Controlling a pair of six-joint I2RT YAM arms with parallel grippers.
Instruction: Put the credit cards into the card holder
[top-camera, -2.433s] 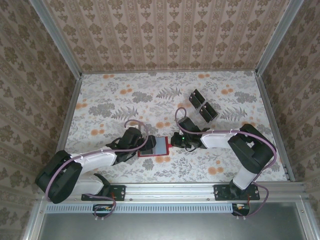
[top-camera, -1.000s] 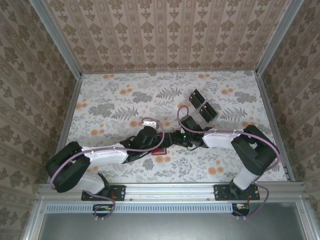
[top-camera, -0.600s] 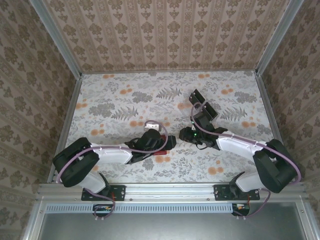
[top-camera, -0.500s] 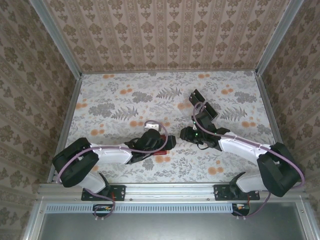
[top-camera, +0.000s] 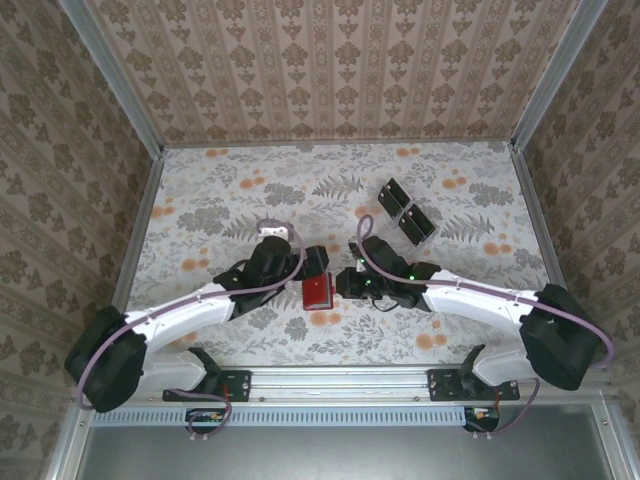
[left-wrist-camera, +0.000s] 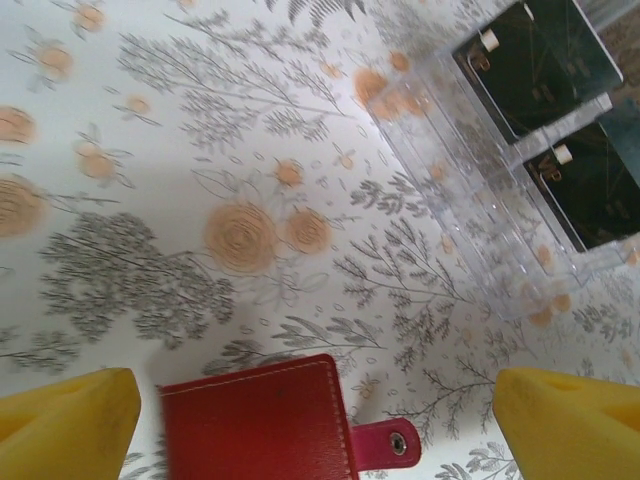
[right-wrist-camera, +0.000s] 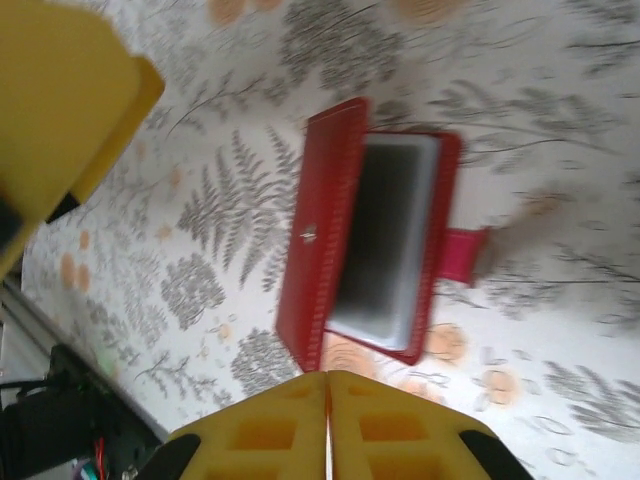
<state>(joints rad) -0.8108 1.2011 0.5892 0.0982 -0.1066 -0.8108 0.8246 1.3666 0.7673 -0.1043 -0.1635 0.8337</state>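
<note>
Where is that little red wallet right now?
In the top view the red wallet lies on the table near its front middle, close by the left gripper and right gripper.

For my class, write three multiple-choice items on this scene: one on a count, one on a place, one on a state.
1. How many credit cards sit in the clear tray? A one; B two; C five.
2. Where is the card holder? A in the tray; B against the far wall; C on the table, outside the tray.
3. The right fingers are: A closed together; B spread wide; C clamped on a card.
Key: B, two dark cards show in the tray; C, it lies on the floral table; A, no gap shows between them.
</note>
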